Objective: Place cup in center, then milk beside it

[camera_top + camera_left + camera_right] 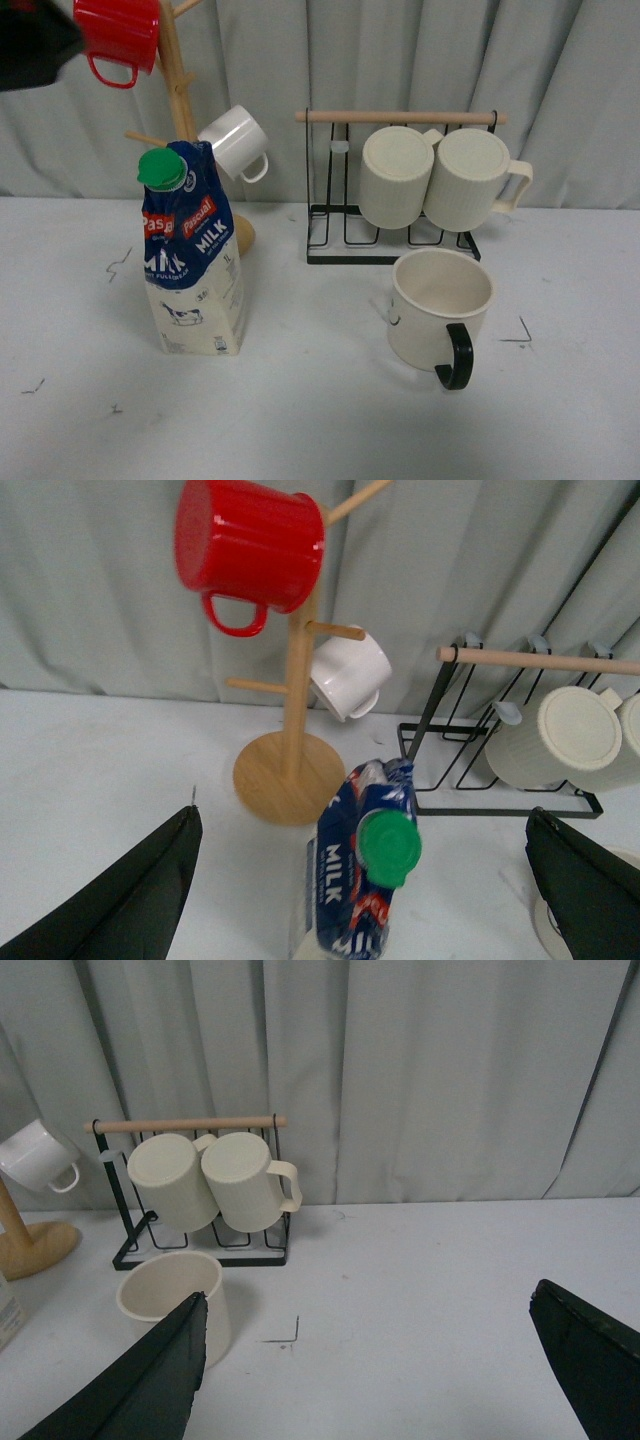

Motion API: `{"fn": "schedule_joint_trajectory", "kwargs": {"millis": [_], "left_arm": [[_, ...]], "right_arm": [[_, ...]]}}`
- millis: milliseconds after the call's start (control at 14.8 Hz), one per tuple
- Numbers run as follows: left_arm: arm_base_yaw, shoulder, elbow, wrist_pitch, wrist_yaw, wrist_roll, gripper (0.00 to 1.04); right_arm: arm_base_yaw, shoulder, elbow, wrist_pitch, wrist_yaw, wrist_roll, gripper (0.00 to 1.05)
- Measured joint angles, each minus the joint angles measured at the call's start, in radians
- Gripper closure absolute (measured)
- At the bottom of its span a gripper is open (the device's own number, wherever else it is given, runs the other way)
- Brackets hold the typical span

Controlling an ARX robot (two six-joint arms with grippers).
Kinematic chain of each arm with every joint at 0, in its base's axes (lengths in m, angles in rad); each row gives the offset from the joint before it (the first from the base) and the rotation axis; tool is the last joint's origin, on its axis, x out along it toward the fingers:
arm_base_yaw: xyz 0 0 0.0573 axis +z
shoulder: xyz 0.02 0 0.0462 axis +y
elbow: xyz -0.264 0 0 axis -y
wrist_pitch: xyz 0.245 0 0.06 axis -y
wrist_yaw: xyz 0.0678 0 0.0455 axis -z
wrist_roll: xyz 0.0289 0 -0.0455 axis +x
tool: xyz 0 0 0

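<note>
The cup is seen upright on the bench, right of the middle and just in front of the wire rack. The milk is stood well apart at the left, before the wooden mug tree. Neither placement is judged done. The left gripper is wide open and moving, still short of the milk, the right gripper wide open well back from the cup; nothing is gripped. The pale bench is backed by a grey curtain.
</note>
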State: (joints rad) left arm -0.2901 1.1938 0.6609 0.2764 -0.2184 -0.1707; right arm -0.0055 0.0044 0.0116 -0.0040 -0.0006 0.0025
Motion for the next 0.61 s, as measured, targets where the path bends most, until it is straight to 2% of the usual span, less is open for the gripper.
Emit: {"fn": "schedule_joint_trajectory", "kwargs": {"millis": [67,135,607], "left_arm": [[-0.031,0.277,0.19,-0.013,0.011,0.021,0.07],[-0.037,0.328,0.222,-0.023,0.012,0.022,0.07],[0.011,0.454,0.291,-0.154,-0.016,0.016,0.07]], "right_arm": [[0.0,0.0,0.0,0.0,0.0,0.0,0.06],[0.0,0.0,0.0,0.0,0.0,0.0,0.06],[0.0,0.0,0.0,0.0,0.0,0.0,0.06]]}}
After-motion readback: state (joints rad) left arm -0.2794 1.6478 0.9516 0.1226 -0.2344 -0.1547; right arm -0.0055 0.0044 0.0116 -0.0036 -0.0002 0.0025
